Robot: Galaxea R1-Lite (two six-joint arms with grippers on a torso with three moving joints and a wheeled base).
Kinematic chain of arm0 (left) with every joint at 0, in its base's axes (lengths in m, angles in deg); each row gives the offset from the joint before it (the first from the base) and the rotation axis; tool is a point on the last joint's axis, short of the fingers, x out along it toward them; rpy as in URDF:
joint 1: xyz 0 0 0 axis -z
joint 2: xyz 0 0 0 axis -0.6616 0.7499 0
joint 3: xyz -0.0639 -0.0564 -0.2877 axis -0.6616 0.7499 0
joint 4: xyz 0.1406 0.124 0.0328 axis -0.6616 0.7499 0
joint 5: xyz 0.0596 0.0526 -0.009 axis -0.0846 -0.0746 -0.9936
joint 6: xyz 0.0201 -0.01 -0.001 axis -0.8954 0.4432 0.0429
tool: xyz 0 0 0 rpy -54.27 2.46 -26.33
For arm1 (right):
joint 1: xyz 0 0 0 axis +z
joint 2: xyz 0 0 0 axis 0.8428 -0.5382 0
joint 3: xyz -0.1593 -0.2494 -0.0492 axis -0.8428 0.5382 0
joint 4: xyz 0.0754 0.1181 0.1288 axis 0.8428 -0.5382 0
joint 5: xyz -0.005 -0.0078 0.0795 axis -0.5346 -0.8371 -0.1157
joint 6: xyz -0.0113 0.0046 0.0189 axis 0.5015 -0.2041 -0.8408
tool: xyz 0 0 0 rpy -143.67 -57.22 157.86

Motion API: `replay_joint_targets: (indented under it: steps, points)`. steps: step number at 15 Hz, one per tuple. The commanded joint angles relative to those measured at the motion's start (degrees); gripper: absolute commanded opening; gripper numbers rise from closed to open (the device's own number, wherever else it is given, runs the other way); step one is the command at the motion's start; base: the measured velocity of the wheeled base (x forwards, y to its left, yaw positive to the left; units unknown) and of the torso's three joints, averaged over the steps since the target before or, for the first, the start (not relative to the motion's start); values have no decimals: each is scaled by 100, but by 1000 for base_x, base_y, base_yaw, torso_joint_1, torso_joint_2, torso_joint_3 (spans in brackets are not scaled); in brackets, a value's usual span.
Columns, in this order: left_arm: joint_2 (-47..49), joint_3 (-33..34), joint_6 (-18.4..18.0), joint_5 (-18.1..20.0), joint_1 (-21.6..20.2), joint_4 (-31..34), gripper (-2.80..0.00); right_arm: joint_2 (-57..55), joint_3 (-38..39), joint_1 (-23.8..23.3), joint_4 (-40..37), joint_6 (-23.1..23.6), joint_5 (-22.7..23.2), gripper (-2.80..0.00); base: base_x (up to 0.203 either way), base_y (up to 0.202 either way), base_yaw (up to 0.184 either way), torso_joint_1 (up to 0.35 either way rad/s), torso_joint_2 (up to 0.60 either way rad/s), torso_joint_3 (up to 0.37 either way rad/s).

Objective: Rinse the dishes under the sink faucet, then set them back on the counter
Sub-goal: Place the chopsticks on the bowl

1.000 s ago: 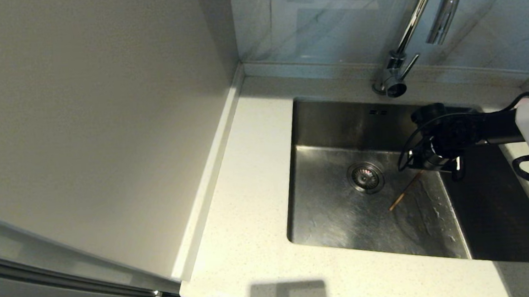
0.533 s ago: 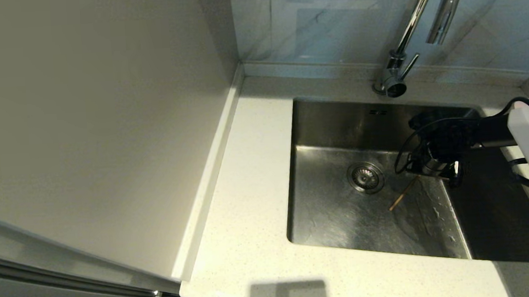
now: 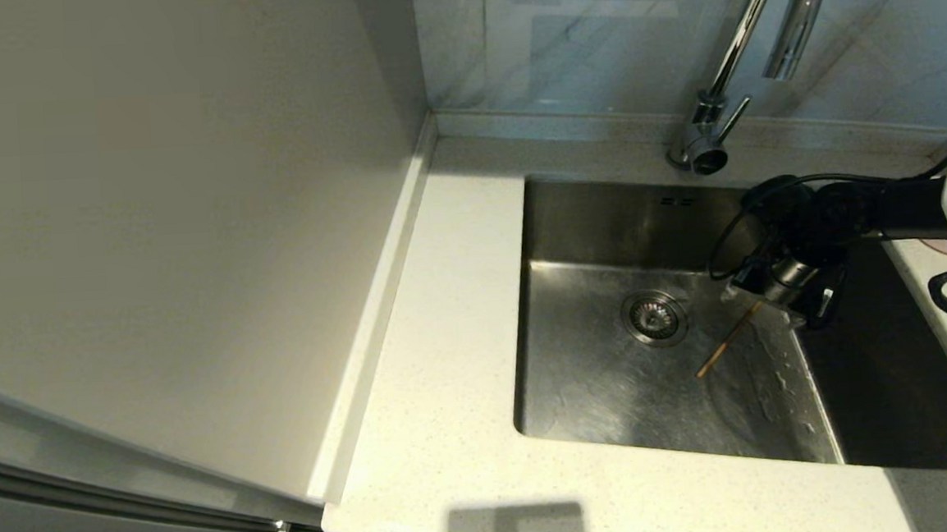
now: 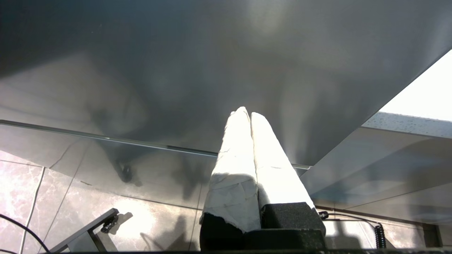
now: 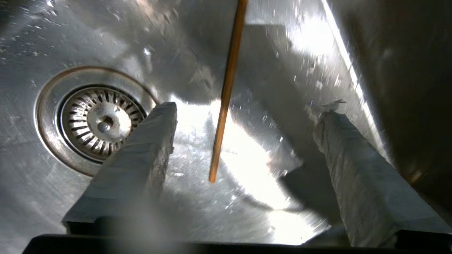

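**Chopstick loose in the sink, rinsing unfinished**

Hovering my right gripper [image 5: 243, 134] with its fingers spread wide, I hold nothing; one chopstick [image 3: 727, 339] lies on the wet sink [image 3: 613, 389] floor beside the drain [image 5: 97, 121]. Returning it to the bench [image 3: 447, 366] remains. Only my right wrist view shows the gap clearly; the head view shows the faucet [image 3: 736, 61]. My left gripper [image 4: 250, 121], fingers together, hangs parked below.

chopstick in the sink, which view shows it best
The right wrist view: the chopstick lies free on the wet sink floor between the open right gripper. The head view shows it small and partly hidden; the left wrist view shows none.
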Motion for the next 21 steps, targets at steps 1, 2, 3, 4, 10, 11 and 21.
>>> replay_joint_targets:
  steps: [1,2,3,4,10,11,21]
  points:
    - [-18,0,4,-3,0,-4,-280,-277,-84,-3,-43,-60,-7,0,0,0,0,0,0,0]
    - [-18,0,4,-3,0,-4,-280,-384,-85,-10,-32,-63,-8,0,0,0,0,0,0,0]
    - [-18,0,4,-3,0,-4,-280,-474,-85,-31,-24,-50,-8,0,0,0,0,0,0,0]
    - [-18,0,4,-3,0,-4,-280,-549,-89,-51,37,-32,0,0,0,0,0,0,0,0]
    - [-18,0,4,-3,0,-4,-280,-976,-94,-207,1196,752,10,0,0,0,0,0,0,0]
    - [-18,0,4,-3,0,-4,-280,-1023,-94,-223,1207,763,9,0,0,0,0,0,0,0]
    - [-18,0,4,-3,0,-4,-280,-1164,-111,-214,1207,1026,0,-280,0,0,0,0,0,0]
